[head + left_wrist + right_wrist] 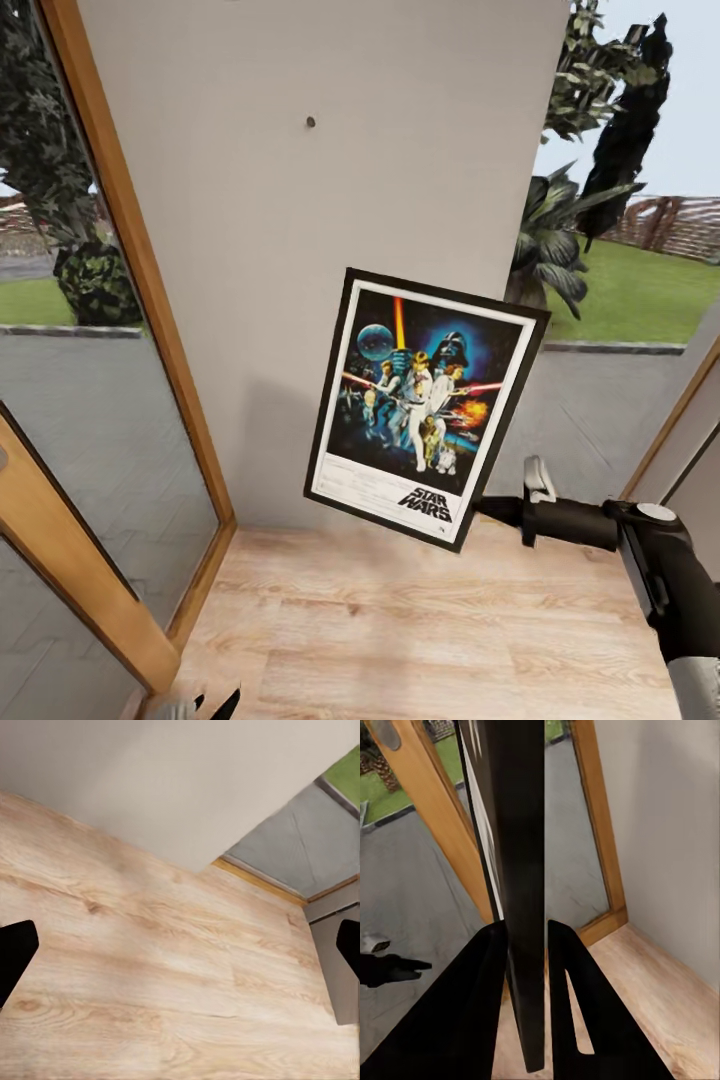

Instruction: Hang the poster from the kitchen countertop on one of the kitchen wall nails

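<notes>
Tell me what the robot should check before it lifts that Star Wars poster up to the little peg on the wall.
1. Grip: right gripper shut on the poster edge: ok.
2. Wall nail in view on the grey wall panel: ok.
3. Poster level: tilted, not ok.
4. Poster height: well below the nail, not ok.
5. Hanger on poster's back: cannot tell.
6. Left gripper open, holding nothing, over the wooden floor: ok.
</notes>
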Controlling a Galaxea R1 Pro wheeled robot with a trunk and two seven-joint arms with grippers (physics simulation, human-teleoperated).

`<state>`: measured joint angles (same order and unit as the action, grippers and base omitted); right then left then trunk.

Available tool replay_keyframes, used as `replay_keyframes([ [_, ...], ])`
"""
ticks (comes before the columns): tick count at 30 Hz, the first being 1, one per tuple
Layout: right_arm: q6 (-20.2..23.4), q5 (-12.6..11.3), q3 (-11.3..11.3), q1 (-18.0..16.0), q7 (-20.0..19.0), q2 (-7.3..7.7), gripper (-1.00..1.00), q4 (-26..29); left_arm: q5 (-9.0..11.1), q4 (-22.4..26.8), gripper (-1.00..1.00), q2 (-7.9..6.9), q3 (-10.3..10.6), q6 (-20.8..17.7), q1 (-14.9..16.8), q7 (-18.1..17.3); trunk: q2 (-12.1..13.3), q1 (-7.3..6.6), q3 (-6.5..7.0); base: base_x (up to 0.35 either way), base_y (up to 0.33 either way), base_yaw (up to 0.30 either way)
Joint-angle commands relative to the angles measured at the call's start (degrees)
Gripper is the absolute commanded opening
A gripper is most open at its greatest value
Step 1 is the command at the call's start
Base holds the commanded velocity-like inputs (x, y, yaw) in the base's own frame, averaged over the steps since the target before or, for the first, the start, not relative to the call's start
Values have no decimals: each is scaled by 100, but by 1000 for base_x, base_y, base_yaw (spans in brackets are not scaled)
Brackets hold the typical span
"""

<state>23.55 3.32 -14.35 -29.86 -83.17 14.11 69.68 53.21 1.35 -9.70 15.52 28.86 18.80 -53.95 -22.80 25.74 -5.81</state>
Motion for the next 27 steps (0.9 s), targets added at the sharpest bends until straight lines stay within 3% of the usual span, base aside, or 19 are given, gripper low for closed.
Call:
replay_keyframes([
  [1, 247, 41, 12, -26, -27, -41, -100, 197, 49, -3, 100, 2, 39, 23, -25, -14, -12, 4, -13, 0, 0, 0],
  [4, 641, 52, 134, -165, 88, -121, -100, 583, 49, -3, 100, 6, 39, 23, -85, -16, -12, 4, -13, 0, 0, 0],
  [9, 1324, 59, 596, -547, 437, -197, -100, 909, 49, -3, 100, 10, 39, 23, -142, -18, -12, 4, -13, 0, 0, 0],
  [13, 1559, 56, 726, -721, 690, -298, -100, 960, 46, -3, 100, 16, 44, 23, -203, -19, -12, 4, -13, 0, 0, 0],
  [17, 1731, 70, 804, -1062, 891, -506, -100, 980, 46, -3, 100, 19, 46, 23, -249, -22, -12, 4, -13, 0, 0, 0],
  [21, 2289, 88, 1195, -1560, 972, -621, -100, 984, 45, -3, 100, 20, 47, 23, -264, -20, -12, 4, -13, 0, 0, 0],
  [23, 2658, 97, 1523, -1890, 1053, -650, -100, 985, 46, -3, 100, 27, 47, 23, -267, -19, -12, 4, -13, 0, 0, 0],
  [24, 2953, 98, 1778, -2282, 1280, -676, -100, 981, 45, -3, 100, 39, 47, 23, -270, -19, -12, 4, -13, 0, 0, 0],
  [27, 3108, 102, 1952, -2646, 1442, -727, -100, 934, 47, -3, 100, 43, 47, 23, -271, -19, -12, 4, -13, 0, 0, 0],
])
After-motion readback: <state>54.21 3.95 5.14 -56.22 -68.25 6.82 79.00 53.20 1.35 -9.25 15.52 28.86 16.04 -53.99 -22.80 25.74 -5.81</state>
